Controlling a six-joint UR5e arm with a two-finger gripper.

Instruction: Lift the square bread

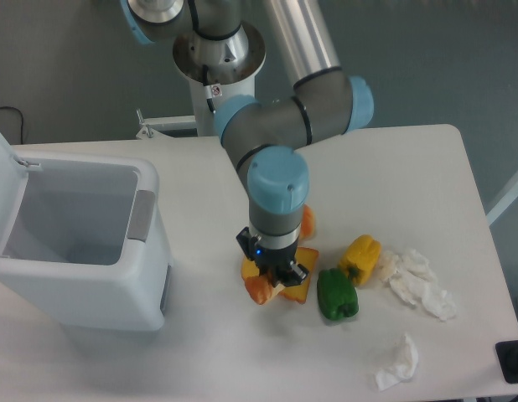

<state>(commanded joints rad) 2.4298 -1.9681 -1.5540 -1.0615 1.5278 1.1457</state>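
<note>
Count I see: one square bread (pixel 297 287), two peppers, three tissues; gripper (pixel 278 280) covers bread, jaws hold an orange-brown piece.

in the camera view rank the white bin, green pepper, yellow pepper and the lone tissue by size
1. white bin, by far the largest
2. green pepper and yellow pepper, too alike to rank
3. lone tissue, looks slightly smaller

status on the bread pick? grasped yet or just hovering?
Done: the end effector is raised above the square bread, which sits beside the green pepper. In hand: an orange-brown piece, not the square bread. Left: picking up the square bread; it looks to be on the table.
</note>
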